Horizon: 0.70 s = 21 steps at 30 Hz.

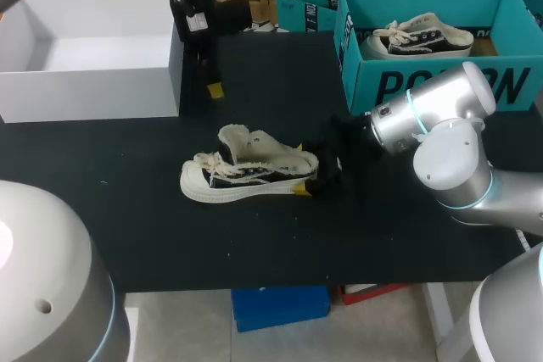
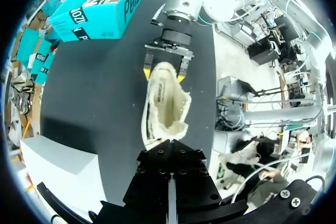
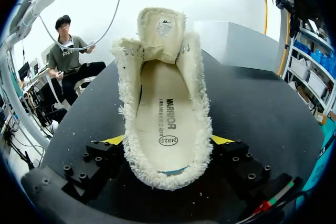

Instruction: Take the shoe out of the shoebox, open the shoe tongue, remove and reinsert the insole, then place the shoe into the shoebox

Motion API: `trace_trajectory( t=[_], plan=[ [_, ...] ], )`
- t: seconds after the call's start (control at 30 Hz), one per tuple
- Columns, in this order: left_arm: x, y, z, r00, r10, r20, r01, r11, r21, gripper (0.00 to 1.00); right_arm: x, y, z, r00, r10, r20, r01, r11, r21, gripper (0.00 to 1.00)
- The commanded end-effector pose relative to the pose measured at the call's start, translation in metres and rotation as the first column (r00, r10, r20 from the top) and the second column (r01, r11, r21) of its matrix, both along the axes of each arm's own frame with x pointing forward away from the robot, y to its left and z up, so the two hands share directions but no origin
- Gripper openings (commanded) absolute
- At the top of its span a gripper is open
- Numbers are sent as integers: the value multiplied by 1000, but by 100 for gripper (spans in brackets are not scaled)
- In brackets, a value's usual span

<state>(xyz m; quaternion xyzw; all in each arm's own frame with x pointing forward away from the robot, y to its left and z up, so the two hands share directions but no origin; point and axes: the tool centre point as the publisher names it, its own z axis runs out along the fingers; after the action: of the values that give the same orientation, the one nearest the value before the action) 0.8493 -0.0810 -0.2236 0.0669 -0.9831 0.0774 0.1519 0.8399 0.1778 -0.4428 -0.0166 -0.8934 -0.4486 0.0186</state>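
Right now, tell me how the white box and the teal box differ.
The white box looks empty; the teal box holds a black-and-white shoe. The white box sits left rear of the table, the teal box right rear. Both are open-topped.

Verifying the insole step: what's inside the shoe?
The insole lies flat inside the shoe, visible from heel through midfoot. Its toe end is hidden beneath the tongue. The right gripper holds the heel from both sides.
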Motion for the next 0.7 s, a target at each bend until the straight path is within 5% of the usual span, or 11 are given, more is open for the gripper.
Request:
trace_trajectory(
  t=[0.03, 0.3, 0.7],
  plan=[
    [0, 0, -1, 1000, -2, 1, 2, 1000, -1, 0, 0, 0, -3, 1000, -1, 0, 1, 1000, -1, 0],
    [0, 0, -1, 1000, -2, 1, 2, 1000, -1, 0, 0, 0, -3, 1000, -1, 0, 1, 1000, -1, 0],
    [-14, -56, -8, 994, -104, 18, 104, 995, -2, 0, 0, 0, -3, 1000, -1, 0, 1, 1000, -1, 0]
  ],
)
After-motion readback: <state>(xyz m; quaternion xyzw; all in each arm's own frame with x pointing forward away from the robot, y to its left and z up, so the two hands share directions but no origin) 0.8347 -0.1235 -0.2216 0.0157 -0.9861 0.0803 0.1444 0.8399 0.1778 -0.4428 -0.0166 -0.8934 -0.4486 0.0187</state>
